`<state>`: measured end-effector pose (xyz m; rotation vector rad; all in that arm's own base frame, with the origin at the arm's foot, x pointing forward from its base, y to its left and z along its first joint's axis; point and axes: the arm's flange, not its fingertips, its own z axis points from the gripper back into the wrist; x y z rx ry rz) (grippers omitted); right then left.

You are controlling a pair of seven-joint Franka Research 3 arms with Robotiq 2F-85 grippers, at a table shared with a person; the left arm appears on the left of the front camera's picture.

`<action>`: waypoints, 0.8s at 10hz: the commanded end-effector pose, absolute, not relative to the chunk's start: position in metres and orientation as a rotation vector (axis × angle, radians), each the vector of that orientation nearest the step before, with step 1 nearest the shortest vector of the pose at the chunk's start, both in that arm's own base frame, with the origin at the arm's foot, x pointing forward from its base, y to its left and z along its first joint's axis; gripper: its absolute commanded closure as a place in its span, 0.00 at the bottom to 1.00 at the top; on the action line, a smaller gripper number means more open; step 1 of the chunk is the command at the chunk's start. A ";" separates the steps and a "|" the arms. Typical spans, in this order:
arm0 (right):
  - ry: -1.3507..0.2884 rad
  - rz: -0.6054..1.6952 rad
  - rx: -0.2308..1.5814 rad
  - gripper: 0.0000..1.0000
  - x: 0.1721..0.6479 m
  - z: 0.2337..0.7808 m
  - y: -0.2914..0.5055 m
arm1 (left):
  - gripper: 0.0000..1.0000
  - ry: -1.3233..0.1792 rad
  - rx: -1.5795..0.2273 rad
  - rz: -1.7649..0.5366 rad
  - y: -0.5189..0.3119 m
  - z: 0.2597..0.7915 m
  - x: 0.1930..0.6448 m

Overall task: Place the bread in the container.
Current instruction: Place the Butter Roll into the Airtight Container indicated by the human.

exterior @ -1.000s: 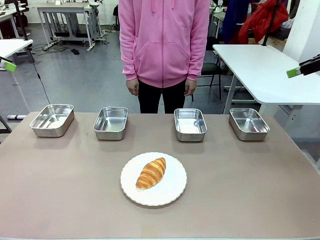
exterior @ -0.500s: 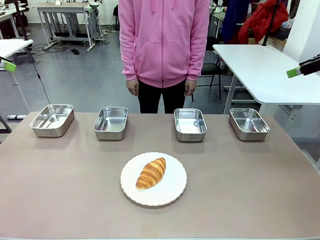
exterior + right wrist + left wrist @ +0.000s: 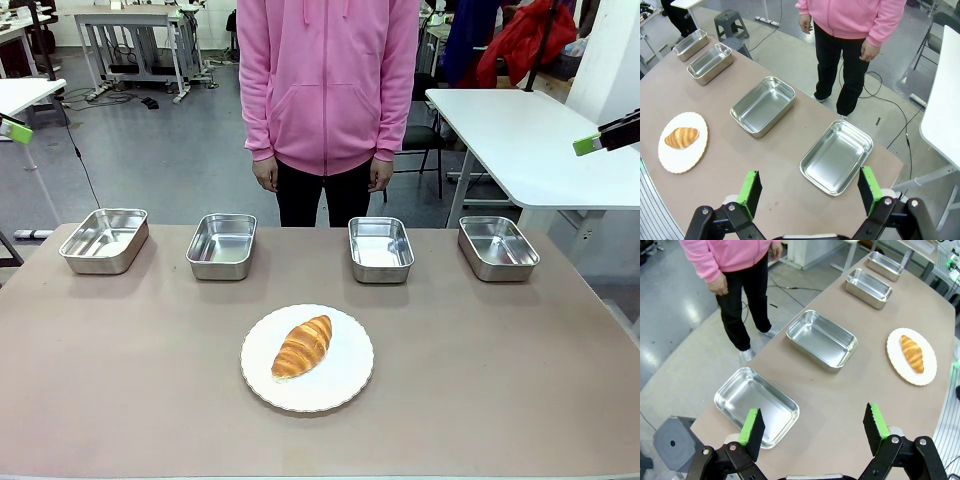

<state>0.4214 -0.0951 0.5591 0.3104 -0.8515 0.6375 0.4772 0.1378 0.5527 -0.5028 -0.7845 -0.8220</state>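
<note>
Left end effector (image 3: 813, 426): fingers spread wide, gripping nothing. It hangs high at the upper left edge of the front view, probably parked clear so the counter (image 3: 150, 390) stays open.
Far-left pan (image 3: 104, 240): empty, at the counter's upper left.
Second pan (image 3: 222, 245): empty, in the same far row, well apart from the first.
Croissant (image 3: 302, 346): lies slantwise mid-plate on the white scalloped plate (image 3: 345, 385), lower centre, nearer the robot than any pan. Either arm looks able to reach it.
Person (image 3: 328, 90): stands at the far edge, upper centre, with hands hanging at the sides and pointing at nothing. Which pan is meant I cannot tell.
Third pan (image 3: 381, 248): empty, right of centre in the row.
Far-right pan (image 3: 498, 247): empty, at the upper right.
Right end effector (image 3: 809, 186): fingers spread, empty, high at the upper right edge of the front view.
Change: none. Arms, croissant, pans and person stand as they did half a second ago, so the pick has not begun.
</note>
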 end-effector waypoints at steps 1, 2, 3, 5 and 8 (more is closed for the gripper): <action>-0.866 0.637 0.327 0.00 0.423 0.559 -0.095 | 0.00 -0.787 -0.505 -0.829 0.138 0.554 0.477; -0.866 0.637 0.327 0.00 0.423 0.559 -0.095 | 0.00 -0.787 -0.505 -0.829 0.138 0.554 0.477; -0.866 0.637 0.327 0.00 0.423 0.559 -0.095 | 0.00 -0.787 -0.505 -0.829 0.138 0.554 0.477; -0.866 0.637 0.327 0.00 0.423 0.559 -0.095 | 0.00 -0.787 -0.505 -0.829 0.138 0.554 0.477; -0.866 0.637 0.327 0.00 0.423 0.559 -0.095 | 0.00 -0.787 -0.505 -0.829 0.138 0.554 0.477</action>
